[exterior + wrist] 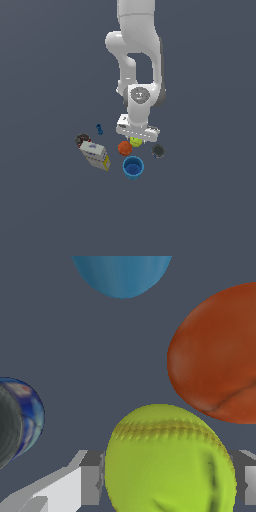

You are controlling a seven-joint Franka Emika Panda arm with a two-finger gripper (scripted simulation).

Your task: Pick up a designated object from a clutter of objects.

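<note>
The designated object, a yellow-green tennis ball [170,461] with a stitched seam, sits between my gripper's [168,478] fingers [90,478], which lie against its two sides. In the exterior view the gripper [136,139] is low over the tennis ball [136,142], which rests among the clutter of objects. An orange-red ball [124,148] lies right beside it, close but apart in the wrist view [220,356]. The hand hides much of the tennis ball from outside.
A blue cup [133,167] stands in front of the two balls, its outer wall also showing to the wrist camera [122,273]. A dark grey round thing [158,150] lies to the exterior view's right. A white-and-yellow box [95,155], a dark can [82,139] and a tiny blue piece [99,129] lie to its left.
</note>
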